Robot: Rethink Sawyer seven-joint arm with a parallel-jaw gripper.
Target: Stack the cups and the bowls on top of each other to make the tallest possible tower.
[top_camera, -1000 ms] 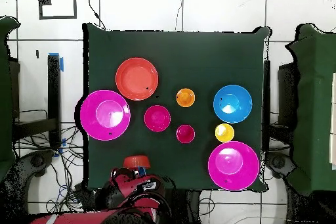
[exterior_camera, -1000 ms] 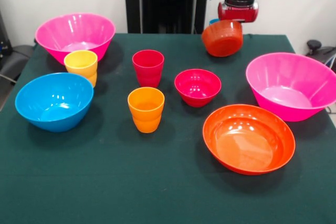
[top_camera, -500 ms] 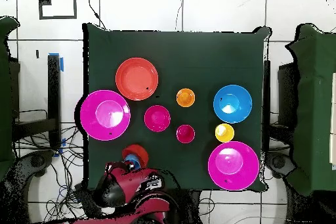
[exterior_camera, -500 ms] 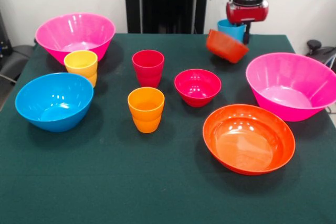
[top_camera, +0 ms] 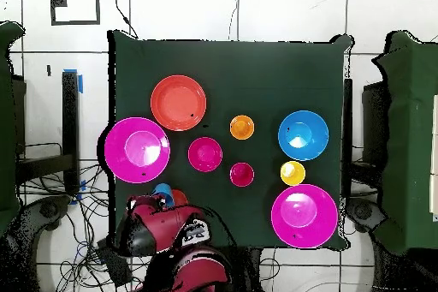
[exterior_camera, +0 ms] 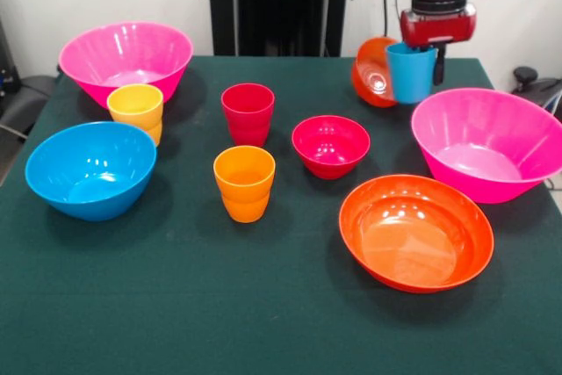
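The claw (exterior_camera: 425, 52) pinches a glossy blue plastic cup (exterior_camera: 411, 72), held upright above the far right corner of the dark green cloth tabletop (exterior_camera: 176, 305). Touching the cup's left side, a small glossy orange plastic bowl (exterior_camera: 372, 71) hangs tipped on its side, mouth facing the camera. The front view shows that tilt; overhead, the arm hides most of the bowl, leaving only a sliver beside the cup's rim (top_camera: 163, 191).
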